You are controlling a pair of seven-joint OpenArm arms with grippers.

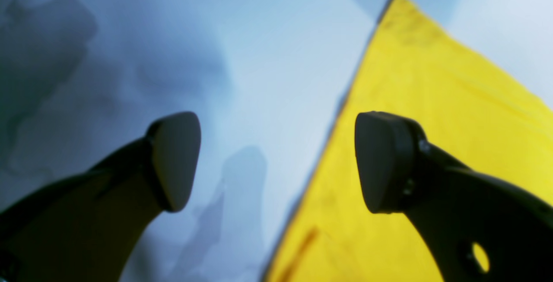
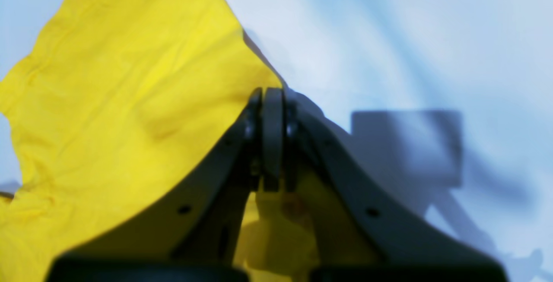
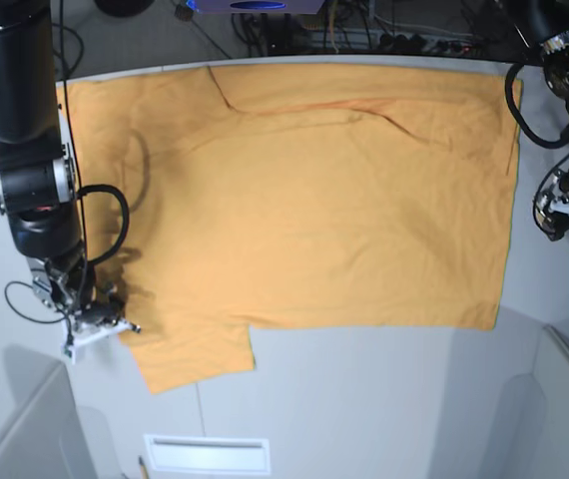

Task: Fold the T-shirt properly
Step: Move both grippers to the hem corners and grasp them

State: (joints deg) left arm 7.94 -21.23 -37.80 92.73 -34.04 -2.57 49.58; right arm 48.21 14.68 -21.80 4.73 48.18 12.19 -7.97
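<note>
The light orange T-shirt (image 3: pixel 304 190) lies spread flat over the table, plain side up, with one sleeve (image 3: pixel 190 354) pointing toward the front. It looks yellow in both wrist views. My right gripper (image 3: pixel 107 321) sits at the shirt's left edge by that sleeve. In the right wrist view its fingers (image 2: pixel 273 100) are pressed together on the cloth's edge (image 2: pixel 129 79). My left gripper (image 1: pixel 276 161) is open well above the shirt's right edge (image 1: pixel 432 113), one finger over the cloth and one over bare table. In the base view it (image 3: pixel 562 215) hangs beside the right edge.
The pale table (image 3: pixel 364 399) shows in front of the shirt, with a slot (image 3: pixel 207 454) near its front edge. Grey panels stand at the bottom corners. Cables (image 3: pixel 364 25) lie behind the table's far edge.
</note>
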